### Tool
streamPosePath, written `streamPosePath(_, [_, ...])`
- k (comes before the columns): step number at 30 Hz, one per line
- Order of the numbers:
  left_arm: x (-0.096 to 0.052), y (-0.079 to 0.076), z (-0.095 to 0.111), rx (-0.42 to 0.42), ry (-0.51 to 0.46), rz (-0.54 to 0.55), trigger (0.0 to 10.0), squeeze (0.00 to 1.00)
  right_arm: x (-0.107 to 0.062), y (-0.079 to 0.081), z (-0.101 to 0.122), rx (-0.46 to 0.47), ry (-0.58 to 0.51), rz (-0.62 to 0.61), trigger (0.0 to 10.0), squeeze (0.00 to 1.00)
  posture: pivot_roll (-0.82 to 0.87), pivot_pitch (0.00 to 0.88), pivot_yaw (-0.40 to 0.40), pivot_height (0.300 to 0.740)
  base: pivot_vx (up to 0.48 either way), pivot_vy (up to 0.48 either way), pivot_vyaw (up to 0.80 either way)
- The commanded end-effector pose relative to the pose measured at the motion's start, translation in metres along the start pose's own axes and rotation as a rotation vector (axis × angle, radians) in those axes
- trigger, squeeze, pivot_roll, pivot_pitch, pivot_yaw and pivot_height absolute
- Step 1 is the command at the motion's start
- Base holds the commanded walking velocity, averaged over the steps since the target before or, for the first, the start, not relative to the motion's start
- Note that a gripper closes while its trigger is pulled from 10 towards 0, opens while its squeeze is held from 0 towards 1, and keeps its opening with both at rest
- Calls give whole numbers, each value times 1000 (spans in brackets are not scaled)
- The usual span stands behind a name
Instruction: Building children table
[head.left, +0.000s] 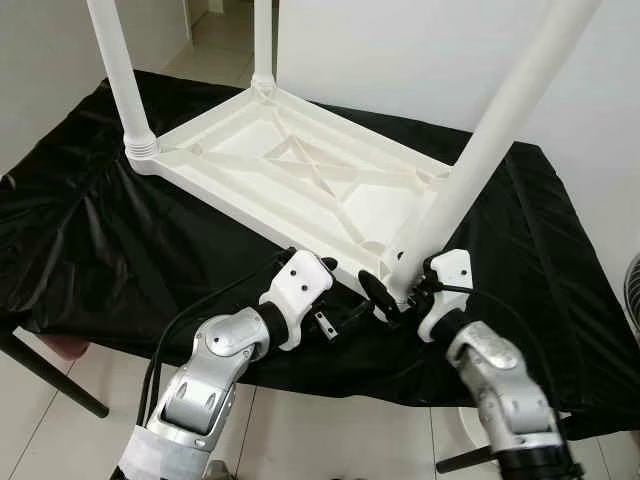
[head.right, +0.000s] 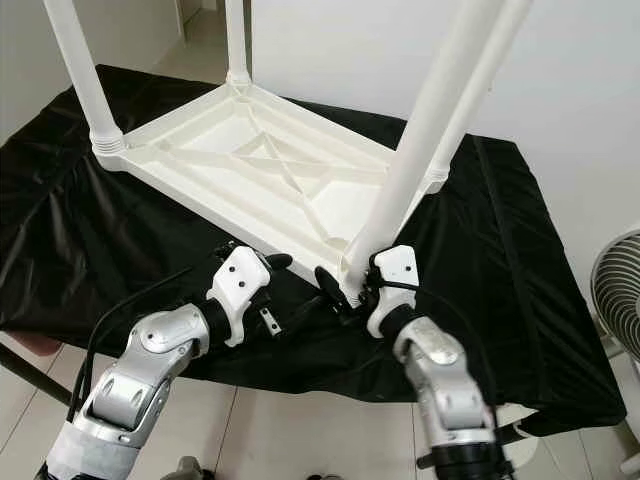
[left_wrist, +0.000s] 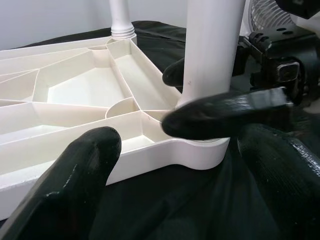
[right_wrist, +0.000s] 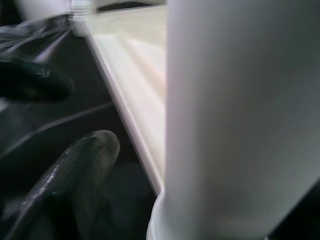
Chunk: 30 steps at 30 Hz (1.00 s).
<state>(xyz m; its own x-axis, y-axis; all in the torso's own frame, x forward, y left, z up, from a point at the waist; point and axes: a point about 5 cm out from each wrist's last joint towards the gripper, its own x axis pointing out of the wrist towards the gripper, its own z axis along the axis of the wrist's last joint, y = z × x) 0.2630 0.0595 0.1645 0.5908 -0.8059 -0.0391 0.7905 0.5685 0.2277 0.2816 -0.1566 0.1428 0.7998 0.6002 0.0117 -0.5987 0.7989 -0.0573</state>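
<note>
A white plastic children's table (head.left: 250, 140) lies upside down on a table covered in black cloth (head.left: 100, 240). Two legs (head.left: 120, 70) stand screwed into its far corners. A third leg (head.left: 490, 130) rises tilted from the near right corner socket. My right gripper (head.left: 400, 290) is open around the base of this leg, one finger (left_wrist: 225, 115) across its front and the other behind it. My left gripper (head.left: 335, 300) is open, just left of that corner, its fingers (left_wrist: 75, 185) spread before the tabletop's near rim.
A white wall stands close behind the table on the right. A white fan (head.right: 622, 290) stands on the floor at the far right. The black cloth hangs over the near edge above pale floor tiles. A dark table leg (head.left: 50, 380) slants at the lower left.
</note>
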Motion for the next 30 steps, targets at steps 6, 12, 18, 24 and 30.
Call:
streamPosePath(6, [0,2,-1,12,4,57,10000,0,-5,-20,-7,-43,61,137,10000,0,144,45,-97,740,0,0,0])
streamPosePath(12, [-1,4,0,14,4,66,10000,0,-5,-29,-14,-68,122,223,10000,0,151,39,-96,740,0,0,0])
streamPosePath(18, [-1,1,0,12,2,52,10000,0,1,-33,-19,-56,130,264,0,0,149,42,-95,740,0,0,0])
streamPosePath(24, [-1,0,0,11,2,45,10000,0,2,-33,-21,-50,128,266,0,0,148,45,-94,740,0,0,0])
streamPosePath(30, [-2,-5,-2,6,11,17,10000,0,2,-25,-27,12,106,216,0,0,147,65,-105,740,0,0,0])
